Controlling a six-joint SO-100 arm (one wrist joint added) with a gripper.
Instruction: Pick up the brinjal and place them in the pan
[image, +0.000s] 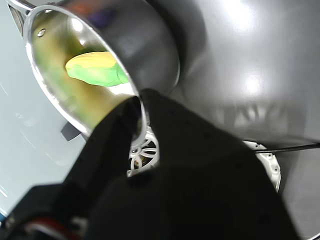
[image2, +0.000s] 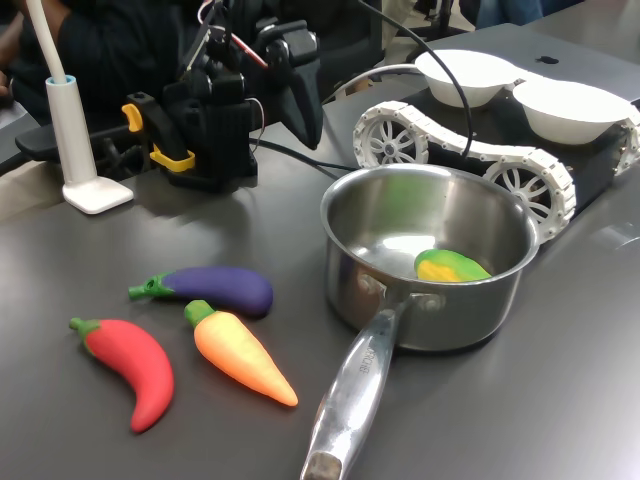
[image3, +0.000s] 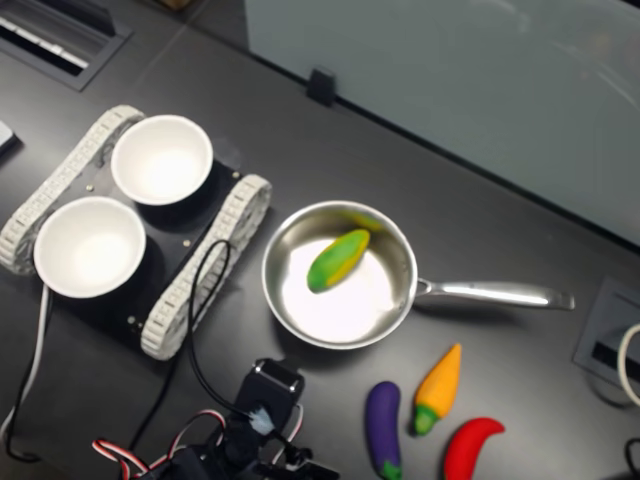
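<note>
The brinjal (image3: 383, 429) lies near the tabletop's (image3: 520, 210) edge at the second exterior view's bottom, apart from the pan (image3: 400, 245). Bare tabletop separates them. The gripper's (image3: 262, 400) finger spread cannot be determined.

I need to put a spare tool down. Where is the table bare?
Bare table lies between the pan and the glass panel. It is crowded beside the pan's handle, where the brinjal, carrot and chilli lie close together.

orange carrot (image2: 243, 353) beside red chilli (image2: 128, 366), two white bowls (image2: 520, 90) on a tracked base (image2: 470, 160)
</note>
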